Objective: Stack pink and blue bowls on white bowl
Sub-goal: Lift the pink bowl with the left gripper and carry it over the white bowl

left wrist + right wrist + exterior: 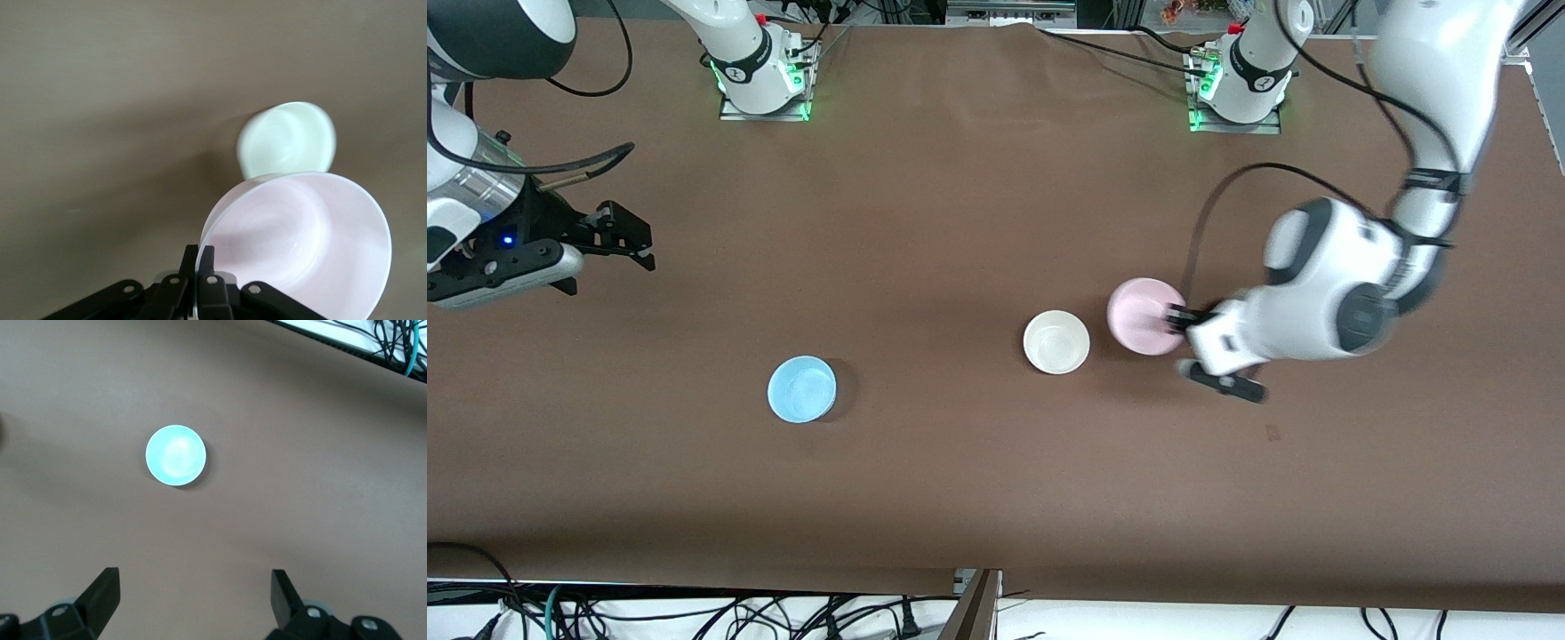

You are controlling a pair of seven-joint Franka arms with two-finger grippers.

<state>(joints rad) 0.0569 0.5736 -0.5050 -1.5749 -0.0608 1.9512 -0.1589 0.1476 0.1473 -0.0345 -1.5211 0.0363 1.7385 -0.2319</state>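
My left gripper [1179,318] is shut on the rim of the pale pink bowl [1143,316], one finger inside the rim and one outside. In the left wrist view the pink bowl [300,247] hangs tilted from the gripper [199,257], with the white bowl [288,140] just past it. The white bowl [1056,341] stands upright on the table beside the pink one, toward the right arm's end. The sky blue bowl [802,388] sits alone on the table, farther toward the right arm's end. My right gripper [628,238] waits open and empty; the blue bowl [175,454] shows in its wrist view, well away from the gripper [193,583].
The brown table [960,222] bears only the white and blue bowls. The two arm bases [763,76] [1240,84] stand along its farthest edge. Cables [694,613] lie off the table's nearest edge.
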